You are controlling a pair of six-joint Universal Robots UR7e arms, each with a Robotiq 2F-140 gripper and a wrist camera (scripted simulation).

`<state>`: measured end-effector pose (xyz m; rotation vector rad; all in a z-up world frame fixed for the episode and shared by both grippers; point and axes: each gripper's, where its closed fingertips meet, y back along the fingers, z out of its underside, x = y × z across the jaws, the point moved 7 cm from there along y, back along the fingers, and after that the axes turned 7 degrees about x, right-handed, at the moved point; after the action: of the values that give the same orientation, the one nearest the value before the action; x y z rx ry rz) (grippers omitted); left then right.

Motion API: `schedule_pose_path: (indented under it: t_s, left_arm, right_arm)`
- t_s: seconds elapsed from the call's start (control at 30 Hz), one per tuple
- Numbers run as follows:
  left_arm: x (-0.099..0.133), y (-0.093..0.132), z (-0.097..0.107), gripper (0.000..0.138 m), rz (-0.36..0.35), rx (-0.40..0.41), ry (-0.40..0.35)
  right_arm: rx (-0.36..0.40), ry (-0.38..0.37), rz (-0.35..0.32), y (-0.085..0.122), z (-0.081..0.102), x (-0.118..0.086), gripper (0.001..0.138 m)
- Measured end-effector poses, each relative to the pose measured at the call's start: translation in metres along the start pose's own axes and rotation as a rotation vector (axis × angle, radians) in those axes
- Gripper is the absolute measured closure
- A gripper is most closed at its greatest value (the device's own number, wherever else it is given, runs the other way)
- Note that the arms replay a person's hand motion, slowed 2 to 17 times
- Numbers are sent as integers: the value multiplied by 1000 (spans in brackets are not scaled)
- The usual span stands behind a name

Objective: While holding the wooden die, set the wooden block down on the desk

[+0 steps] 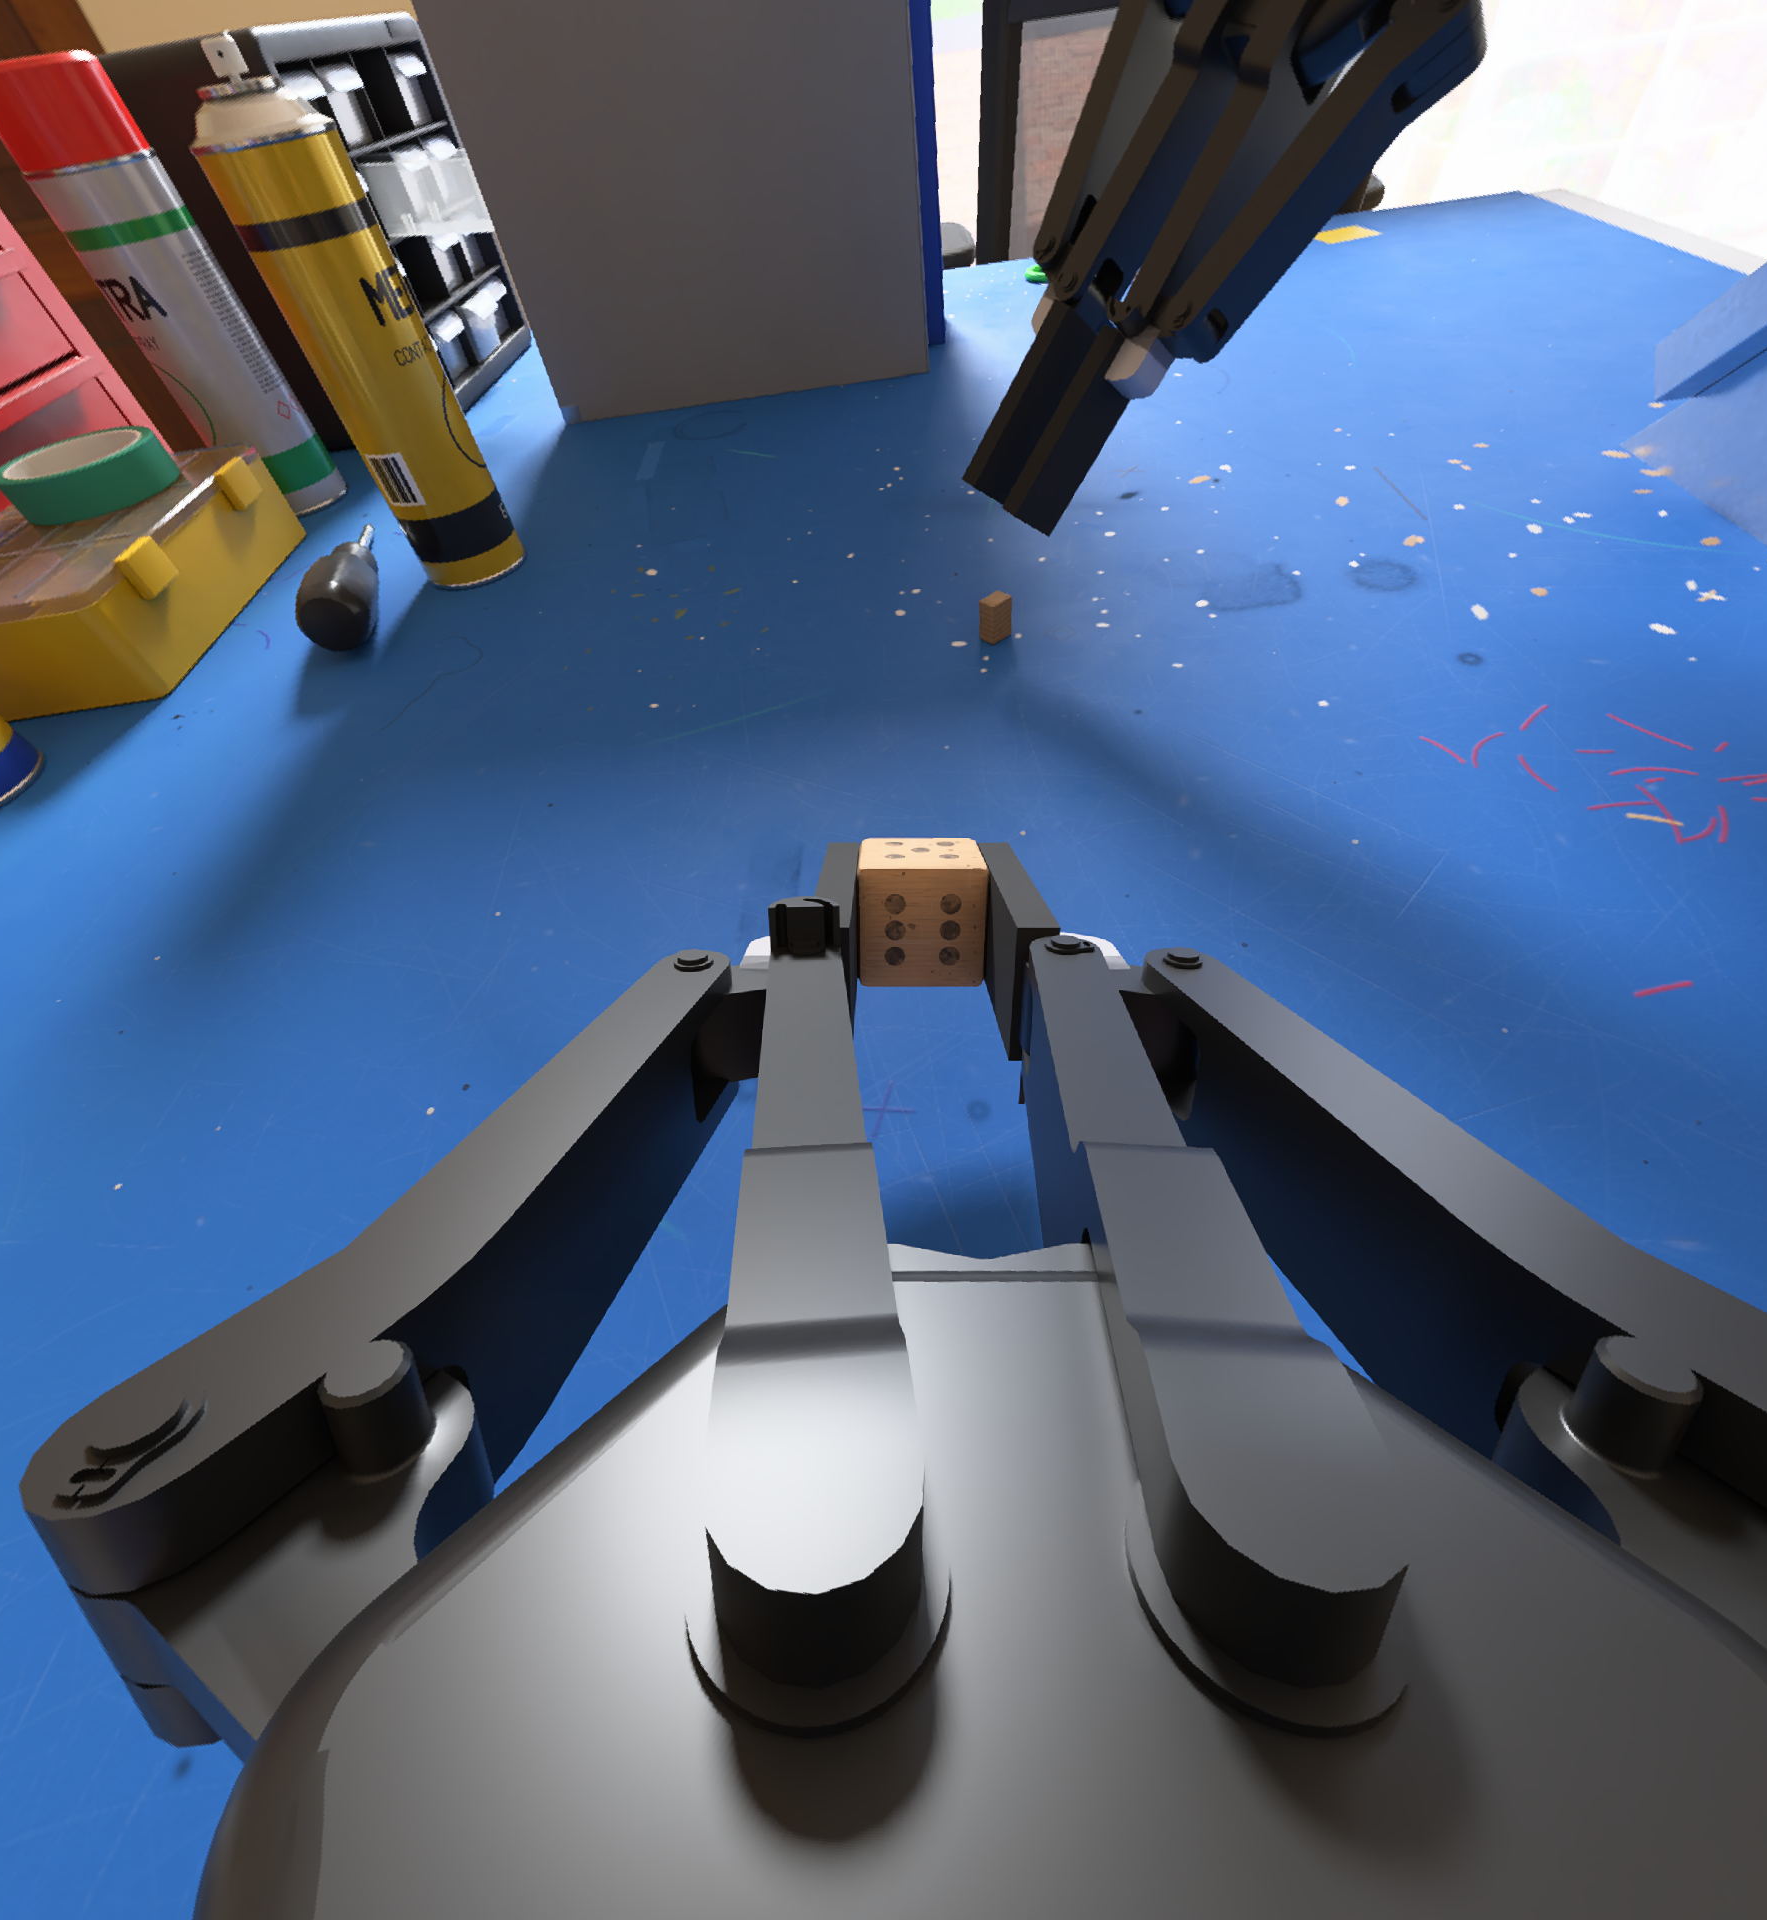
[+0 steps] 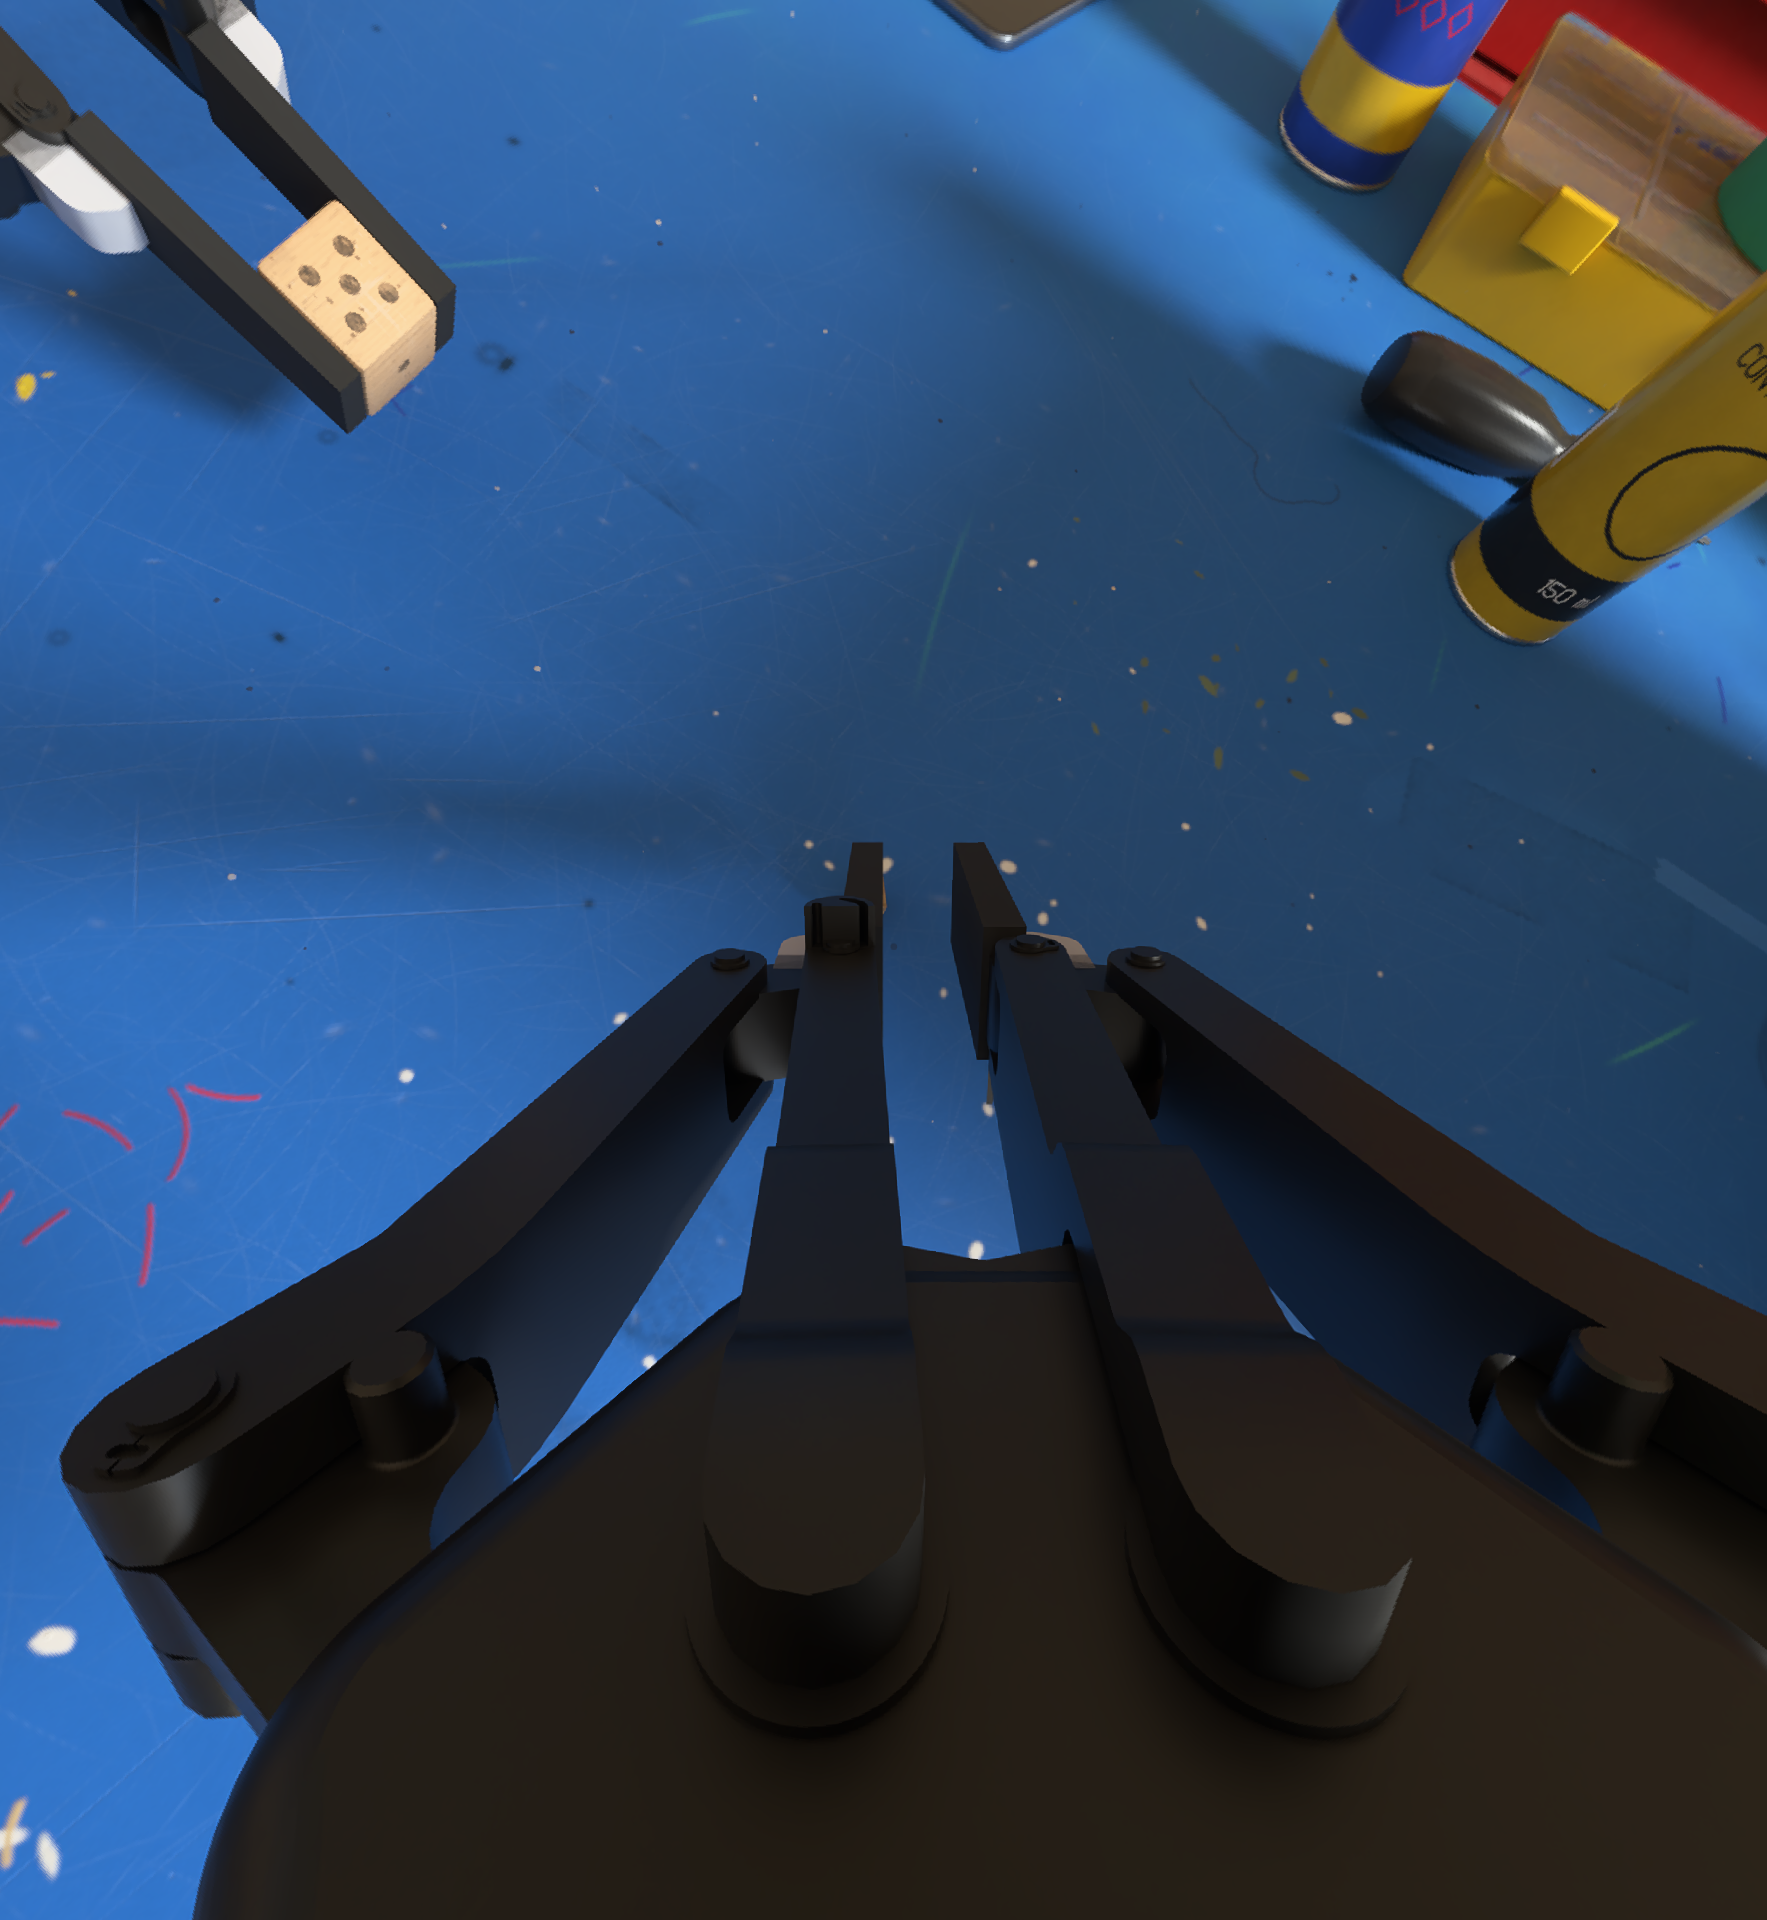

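My left gripper (image 1: pixel 920 862) is shut on the wooden die (image 1: pixel 920 914), held just above the blue desk (image 1: pixel 546 831). In the right wrist view the die (image 2: pixel 349 286) sits between the left gripper's (image 2: pixel 396 358) black fingers at the upper left. The small wooden block (image 1: pixel 995 616) stands on the desk by itself, touching neither gripper. My right gripper (image 1: pixel 1024 504) hangs above and just behind it, tips pointing down. In its own view the right gripper (image 2: pixel 917 857) has a narrow gap between its jaws, with only desk showing there. The block is hidden in that view.
Along the left stand a yellow spray can (image 1: pixel 370 343), a red-capped silver can (image 1: pixel 152 270), a yellow organiser box (image 1: pixel 100 613) with a green tape roll (image 1: pixel 84 473) on it, and a dark tool handle (image 1: pixel 339 592). A grey box (image 1: pixel 723 208) stands at the back.
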<state>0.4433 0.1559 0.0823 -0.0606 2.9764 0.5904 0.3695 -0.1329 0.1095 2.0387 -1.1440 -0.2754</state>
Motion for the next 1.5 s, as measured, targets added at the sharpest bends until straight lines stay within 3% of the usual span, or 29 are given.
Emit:
schedule_pose_path:
  t_s: [0.33,0.6,0.93,1.5]
  left_arm:
    - [-1,0,-1,108,7,8,9]
    - [1,-3,-3,108,76,14,37]
    - [-2,-6,-13,108,148,24,89]
    - [-9,-20,-25,108,117,52,59]
  right_arm:
    - [66,-37,69,4,15,-3,121]
    - [66,-76,99,4,25,-3,121]
    - [104,-87,78,2,29,-6,121]
    - [183,-32,5,-2,30,-8,120]
